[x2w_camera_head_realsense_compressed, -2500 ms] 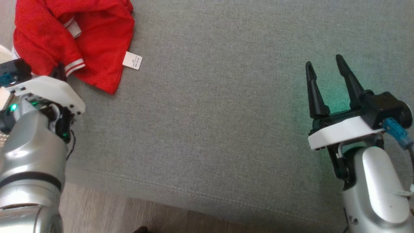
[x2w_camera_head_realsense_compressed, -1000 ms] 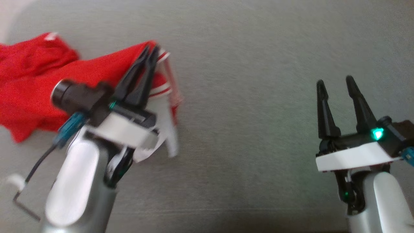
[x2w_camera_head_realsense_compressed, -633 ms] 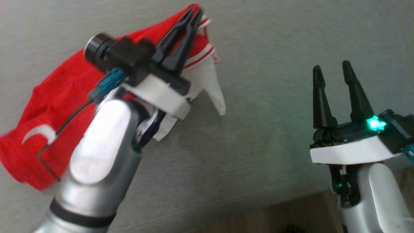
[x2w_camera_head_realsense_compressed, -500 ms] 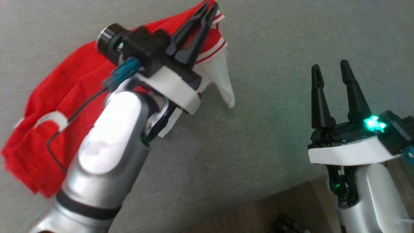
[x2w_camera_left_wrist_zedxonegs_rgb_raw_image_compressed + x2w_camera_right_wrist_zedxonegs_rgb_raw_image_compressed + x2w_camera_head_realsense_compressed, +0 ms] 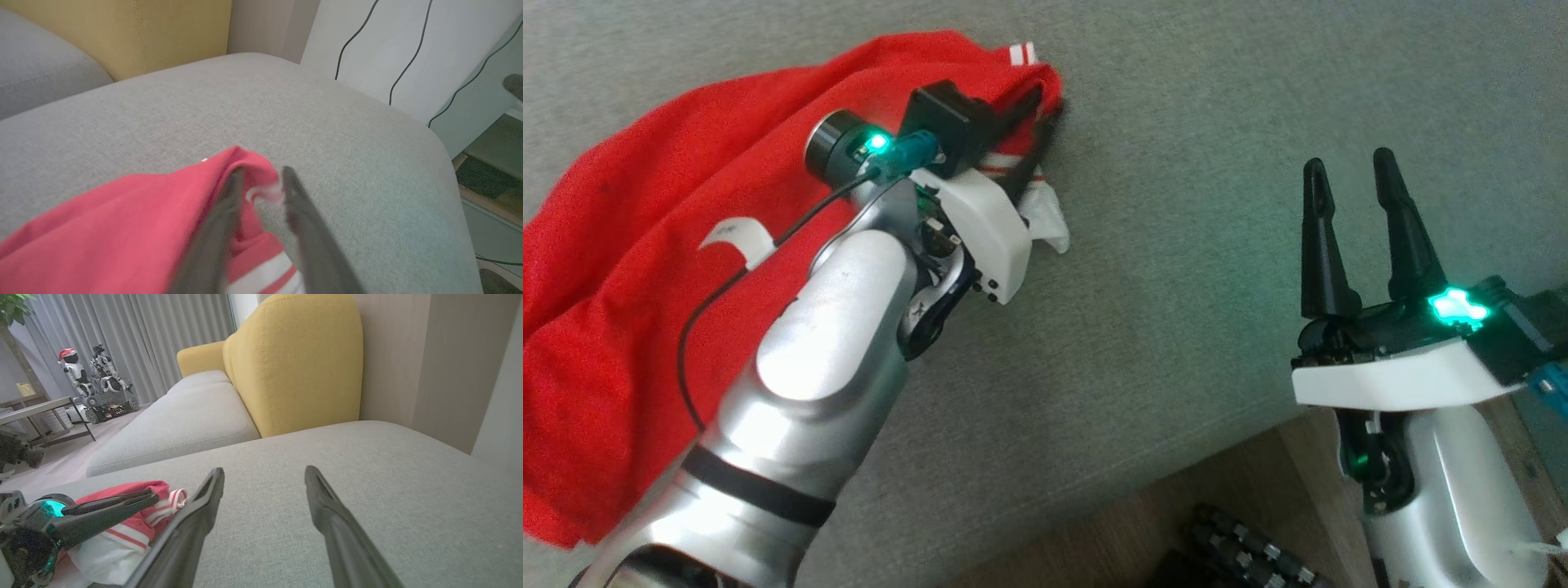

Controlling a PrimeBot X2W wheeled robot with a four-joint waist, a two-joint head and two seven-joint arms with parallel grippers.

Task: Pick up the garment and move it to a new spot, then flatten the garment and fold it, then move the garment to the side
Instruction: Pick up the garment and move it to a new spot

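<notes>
The red garment, with white-striped trim and a white lining, lies spread over the left of the grey sofa cushion. My left gripper is low at the garment's right-hand corner. Its two fingers stand slightly apart, open, with the striped hem lying loose between them on the cushion. In the left wrist view the left gripper straddles a raised red fold. My right gripper hovers open over bare cushion at the right, nothing between its fingers. The right wrist view shows the left gripper beside the garment.
The cushion's front edge runs diagonally at the lower right, with wood floor and a dark ribbed object below it. A yellow backrest stands behind. Cables hang on the wall. Small robots stand across the room.
My left arm carried the garment rightwards, set it down on the cushion, and its jaws have parted from the hem. The head camera shifted. The right gripper stayed open.
</notes>
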